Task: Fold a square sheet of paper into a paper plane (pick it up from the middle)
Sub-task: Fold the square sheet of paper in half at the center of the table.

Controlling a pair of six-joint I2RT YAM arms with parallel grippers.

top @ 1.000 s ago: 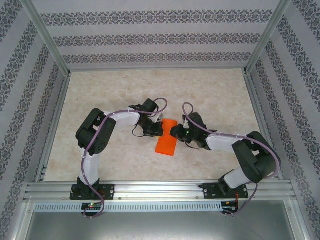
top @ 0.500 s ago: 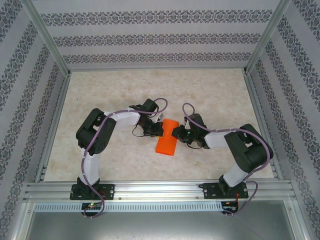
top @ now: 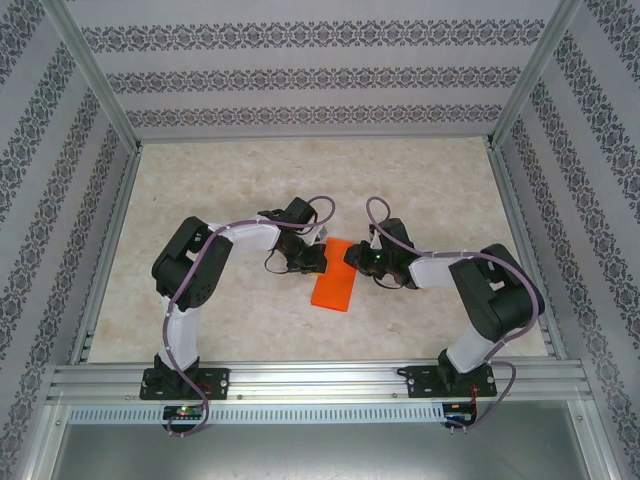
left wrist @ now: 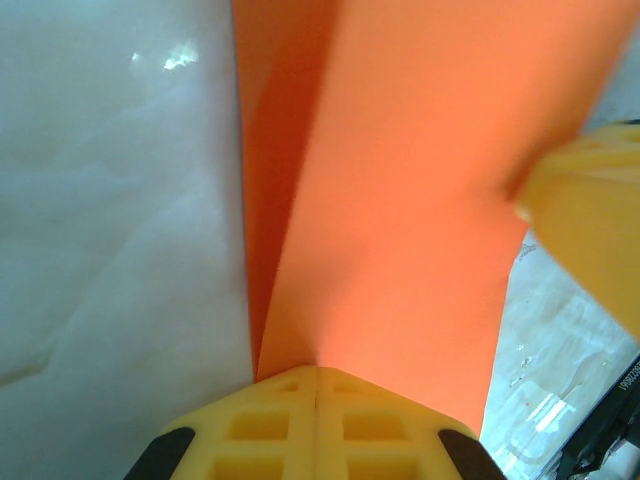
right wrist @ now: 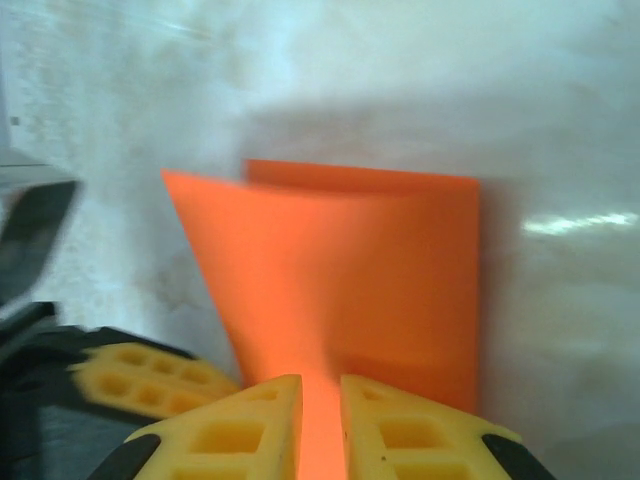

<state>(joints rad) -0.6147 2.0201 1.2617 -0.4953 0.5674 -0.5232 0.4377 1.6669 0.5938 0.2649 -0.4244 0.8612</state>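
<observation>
Left gripper (top: 318,254) is pinched fully shut. Watching remotely through its wrist camera, I see the two yellow pads (left wrist: 262,432) pressed together on an edge of the orange paper (top: 333,285), whose top layer rises off the table (top: 200,180) toward them. Right gripper (top: 350,257) is nearly closed, and the thin slit between its fingers (right wrist: 405,430) is filled with orange, but it is not holding the paper.

From above, the paper is folded into a narrow rectangle (not a square) and lies near the middle of the pale marbled table. Its long side is slightly angled, with the far end between the two grippers and the near end pointing toward the arm bases. Both grippers meet at that far end and face each other, the left at the left corner and the right at the right corner.

In the right wrist view the upper layer stands lifted at a slant while the lower layer lies flat on the table.
</observation>
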